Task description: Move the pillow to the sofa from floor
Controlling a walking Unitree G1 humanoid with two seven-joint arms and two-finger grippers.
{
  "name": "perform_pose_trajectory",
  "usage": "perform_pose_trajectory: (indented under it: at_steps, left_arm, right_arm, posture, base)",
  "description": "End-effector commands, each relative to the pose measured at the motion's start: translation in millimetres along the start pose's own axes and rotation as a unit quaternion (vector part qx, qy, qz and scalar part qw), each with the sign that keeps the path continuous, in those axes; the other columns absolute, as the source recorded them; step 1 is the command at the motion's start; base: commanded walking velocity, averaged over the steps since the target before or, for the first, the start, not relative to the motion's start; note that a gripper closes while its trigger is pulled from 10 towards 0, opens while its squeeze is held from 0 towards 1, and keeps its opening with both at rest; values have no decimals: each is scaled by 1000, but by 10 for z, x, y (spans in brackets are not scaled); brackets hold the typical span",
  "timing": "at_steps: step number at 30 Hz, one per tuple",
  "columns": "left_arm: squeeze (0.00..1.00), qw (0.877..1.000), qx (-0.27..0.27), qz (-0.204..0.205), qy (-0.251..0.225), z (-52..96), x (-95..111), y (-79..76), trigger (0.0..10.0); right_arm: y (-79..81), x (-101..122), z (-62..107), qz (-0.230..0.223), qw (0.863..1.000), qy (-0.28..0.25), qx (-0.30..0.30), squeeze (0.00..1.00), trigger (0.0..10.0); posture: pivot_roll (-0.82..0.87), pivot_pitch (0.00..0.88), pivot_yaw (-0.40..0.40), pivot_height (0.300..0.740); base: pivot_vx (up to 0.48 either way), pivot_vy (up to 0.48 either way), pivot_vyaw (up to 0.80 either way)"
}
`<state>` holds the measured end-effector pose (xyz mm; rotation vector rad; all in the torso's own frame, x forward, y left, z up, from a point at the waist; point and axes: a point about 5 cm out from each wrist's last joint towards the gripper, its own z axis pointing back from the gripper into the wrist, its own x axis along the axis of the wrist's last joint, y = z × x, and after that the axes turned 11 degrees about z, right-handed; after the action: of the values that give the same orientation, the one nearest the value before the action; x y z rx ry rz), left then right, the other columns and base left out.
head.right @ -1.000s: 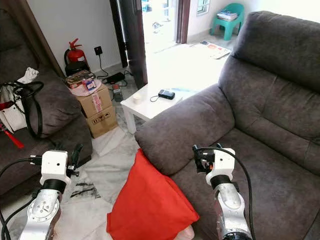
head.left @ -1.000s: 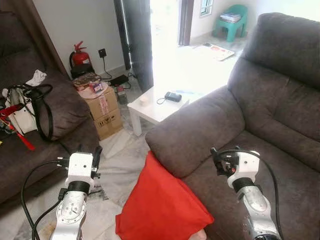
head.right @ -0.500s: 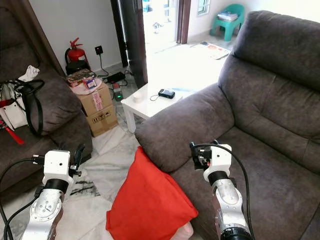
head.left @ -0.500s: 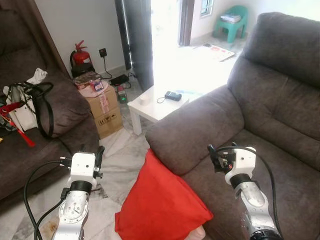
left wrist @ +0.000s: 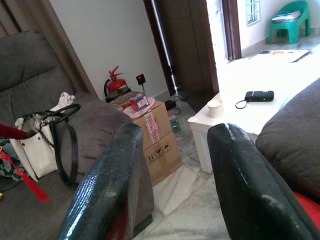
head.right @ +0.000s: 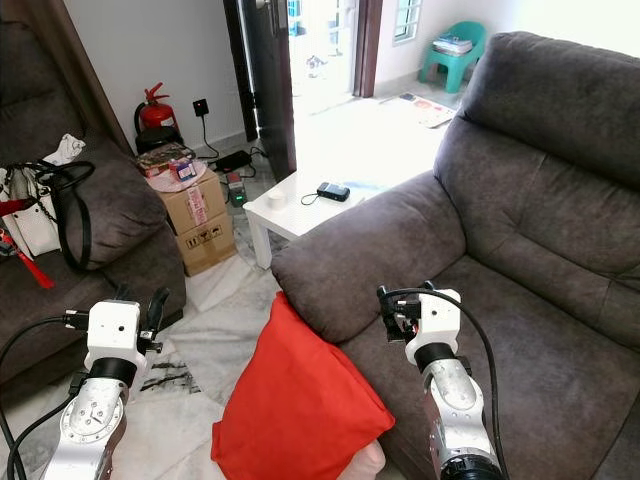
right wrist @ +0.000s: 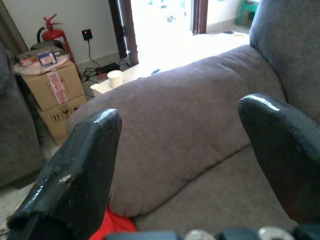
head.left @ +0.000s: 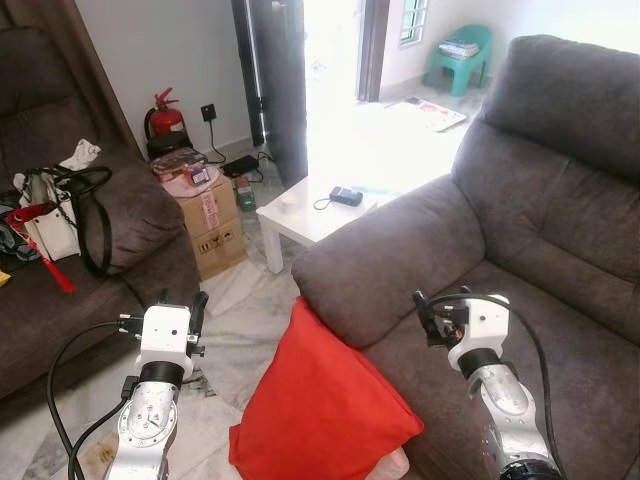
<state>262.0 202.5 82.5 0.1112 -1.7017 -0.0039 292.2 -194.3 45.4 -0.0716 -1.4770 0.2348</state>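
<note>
Red pillow point(head.left: 325, 410) propped low-center against sofa point(head.left: 520, 200) arm (on floor), left gripper point(left wrist: 175, 175) and right gripper point(right wrist: 185, 150) both spread wide, empty.

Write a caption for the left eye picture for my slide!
Red pillow leans on the grey sofa, between the open left gripper and open right gripper.

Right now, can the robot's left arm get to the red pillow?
Probably yes. The pillow leans on the sofa just beside the open left pincer, with only bare floor between them.
</note>
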Motion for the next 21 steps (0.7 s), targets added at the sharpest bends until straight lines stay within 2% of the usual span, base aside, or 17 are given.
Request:
perform_pose_trajectory:
  at_steps: [1, 8, 21]
  left_arm:
    - [0, 1000, 3, 5, 12, 2, -31, -1, 10000]
    - [0, 1000, 2, 5, 14, 12, -40, -13, 10000]
    - [0, 1000, 1, 6, 18, 30, -58, -23, 10000]
  right_arm:
    - [11, -3, -18, 5, 1000, 7, 9, 0, 10000]
    - [24, -7, -19, 6, 1000, 7, 11, 0, 10000]
    - [22, -4, -14, 10, 1000, 5, 14, 0, 10000]
  posture:
    - [27, 0, 16, 678]
    - [28, 0, 14, 643]
    - [29, 0, 7, 643]
  base:
    - [0, 0, 0]
    - [0, 0, 0]
    - [0, 0, 0]
